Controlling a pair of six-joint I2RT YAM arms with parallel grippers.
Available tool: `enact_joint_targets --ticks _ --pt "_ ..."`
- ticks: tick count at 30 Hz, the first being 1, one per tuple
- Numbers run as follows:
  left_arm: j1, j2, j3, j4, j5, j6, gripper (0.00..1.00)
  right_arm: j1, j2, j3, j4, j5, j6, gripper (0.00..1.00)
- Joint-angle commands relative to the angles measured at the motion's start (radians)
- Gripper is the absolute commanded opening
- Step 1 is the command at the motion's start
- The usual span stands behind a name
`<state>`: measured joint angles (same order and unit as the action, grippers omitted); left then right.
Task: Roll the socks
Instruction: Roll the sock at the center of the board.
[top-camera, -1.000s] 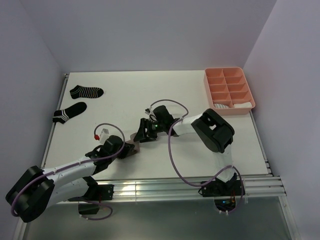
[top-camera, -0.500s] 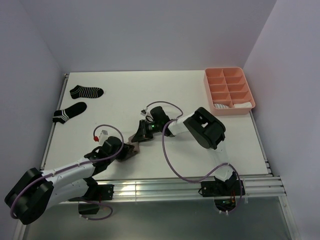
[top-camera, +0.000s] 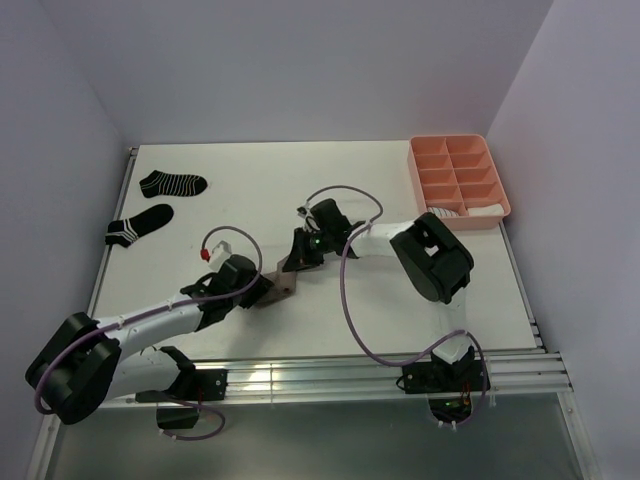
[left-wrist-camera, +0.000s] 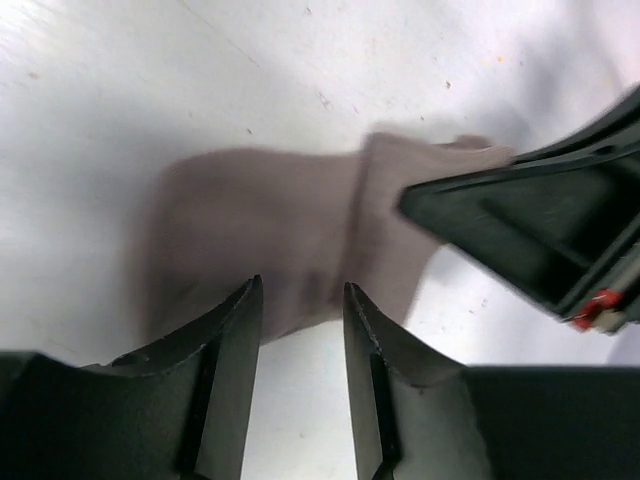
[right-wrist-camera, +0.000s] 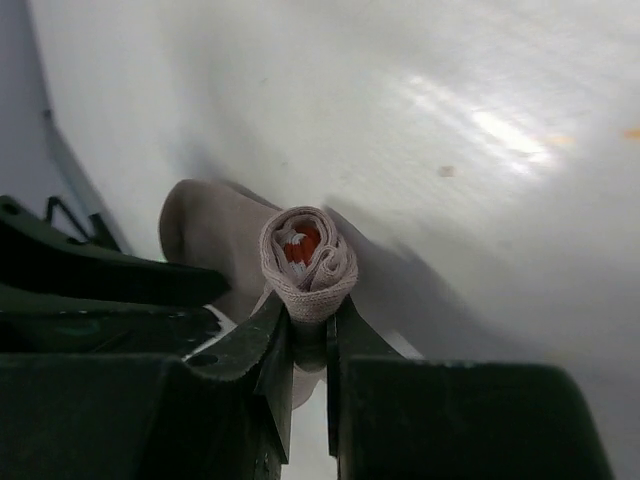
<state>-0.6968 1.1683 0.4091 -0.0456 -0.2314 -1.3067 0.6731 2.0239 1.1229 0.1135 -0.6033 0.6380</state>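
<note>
From the top camera, the taupe sock (top-camera: 284, 291) sits on the table (top-camera: 250, 190) in front of the arms, with the left claw (top-camera: 264, 291) at its near end and the right claw (top-camera: 298, 263) at its far end. The two black striped socks (top-camera: 172, 184) lie close together, by the far left edge. The pink divided tray (top-camera: 459, 146) is at the far right. Its two compartments nearest the arms each hold a bundle, a white striped sock (top-camera: 445, 211) and a plain white sock (top-camera: 487, 211), and the rest look empty to me. On the left wrist cam, the sock's flat part is spread out in front of the fingers, which are parted with the sock's near edge right at the tips. I can't see any real pinch there. On the right wrist cam it's clearer: the claw is squeezed onto the rolled end (right-wrist-camera: 308, 262), a tight little spiral with red showing in the core. My take on handling is that this thing is light, floppy and a bit springy, so the roll will probably loosen if the squeeze lets go. I'd grip across the whole roll, not just a loose outer layer, and keep the flat tail pinned so it doesn't drag along the table.
</note>
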Motion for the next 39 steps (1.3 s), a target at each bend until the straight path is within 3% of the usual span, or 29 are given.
enact_joint_targets --ticks 1,4,11,19,22,25,30,35,39 --pt "0.003 0.008 0.069 -0.088 -0.069 0.127 0.43 -0.04 -0.042 0.054 -0.257 0.238 -0.165 0.0" --pt "0.003 0.053 0.111 -0.096 -0.083 0.161 0.4 -0.047 -0.05 0.104 -0.386 0.322 -0.205 0.0" --pt "0.025 0.195 0.164 -0.04 -0.094 0.205 0.22 -0.046 -0.053 0.193 -0.547 0.453 -0.247 0.0" --pt "0.031 0.344 0.275 -0.013 -0.114 0.271 0.18 -0.021 0.002 0.362 -0.768 0.606 -0.267 0.0" --pt "0.031 0.346 0.298 -0.026 -0.123 0.29 0.22 -0.006 0.051 0.439 -0.863 0.677 -0.248 0.0" --pt "0.023 0.289 0.286 0.004 -0.129 0.333 0.32 0.009 0.097 0.492 -0.923 0.708 -0.228 0.0" --pt "-0.087 0.225 0.315 0.012 -0.233 0.405 0.43 0.026 0.154 0.551 -0.971 0.702 -0.198 0.0" --pt "-0.243 0.304 0.425 -0.043 -0.336 0.44 0.46 0.045 0.196 0.583 -1.005 0.672 -0.187 0.0" --pt "-0.308 0.427 0.546 -0.077 -0.407 0.484 0.48 0.043 0.21 0.603 -1.022 0.659 -0.176 0.0"
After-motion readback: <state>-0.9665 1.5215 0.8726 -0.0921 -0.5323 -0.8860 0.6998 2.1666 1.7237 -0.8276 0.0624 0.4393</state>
